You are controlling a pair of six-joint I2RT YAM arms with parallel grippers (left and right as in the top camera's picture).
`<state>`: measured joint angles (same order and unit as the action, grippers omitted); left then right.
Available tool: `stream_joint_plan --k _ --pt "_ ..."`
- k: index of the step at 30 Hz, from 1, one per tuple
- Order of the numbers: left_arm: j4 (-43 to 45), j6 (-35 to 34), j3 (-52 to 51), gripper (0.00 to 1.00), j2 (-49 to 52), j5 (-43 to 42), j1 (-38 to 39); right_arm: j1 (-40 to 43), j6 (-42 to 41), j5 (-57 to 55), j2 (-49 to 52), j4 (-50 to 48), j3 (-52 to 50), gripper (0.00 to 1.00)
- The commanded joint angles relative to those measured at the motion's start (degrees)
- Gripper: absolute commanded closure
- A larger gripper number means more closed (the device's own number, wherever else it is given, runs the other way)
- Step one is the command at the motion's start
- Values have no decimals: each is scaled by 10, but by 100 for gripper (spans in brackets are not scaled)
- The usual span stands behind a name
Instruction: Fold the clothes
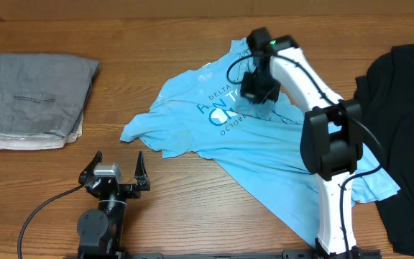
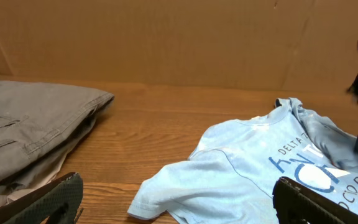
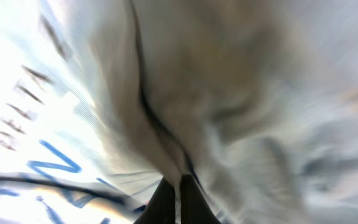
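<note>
Light blue T-shirt (image 1: 192,126), lying diagonally: my right claw (image 3: 179,190) pinches its printed chest; left claw (image 1: 116,165), spread, rests well apart.

place: robotics lab bench | cues: wooden table (image 1: 192,205), cardboard backdrop (image 2: 166,43), white robot arm (image 1: 331,212)

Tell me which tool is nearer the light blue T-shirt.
Right. The right tool is shut on the T-shirt, pinching fabric at its printed chest. The left tool is open over the table, short of the sleeve.
</note>
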<state>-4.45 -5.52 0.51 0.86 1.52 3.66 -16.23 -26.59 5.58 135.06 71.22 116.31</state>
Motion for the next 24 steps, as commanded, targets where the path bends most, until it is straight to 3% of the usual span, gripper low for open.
stream_joint_plan --k 1,12,17,24 --pt "2 13 -2 0 -5 -5 -1 32 31 -6 -20 6 61 96" --pt "2 13 -2 0 -5 -5 -1 112 57 -62 -20 -14 86 96" --pt "2 13 -2 0 -5 -5 -1 134 110 -65 -20 -66 86 96" --pt "2 13 -2 0 -5 -5 -1 138 121 -135 -16 -158 75 96"
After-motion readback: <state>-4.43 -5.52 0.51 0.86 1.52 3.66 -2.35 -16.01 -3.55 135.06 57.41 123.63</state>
